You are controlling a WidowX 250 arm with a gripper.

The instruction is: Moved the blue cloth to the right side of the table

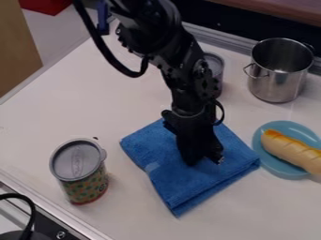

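The blue cloth [188, 190] lies folded on the white table, around the middle of the view and a bit below it, with its right corner close to the blue plate. Coming down from the top edge, the black arm holds its gripper [203, 161] over the cloth's centre, the tips at or just above the fabric. The gripper hides part of the cloth's middle and upper part. Whether it touches or pinches the fabric I cannot tell.
A patterned lidded can [80, 171] stands left of the cloth. Behind the arm is another can [215, 70], with a steel pot [280, 70] at the upper right. A blue plate [276, 166] bearing a bread roll [291, 151] sits at right.
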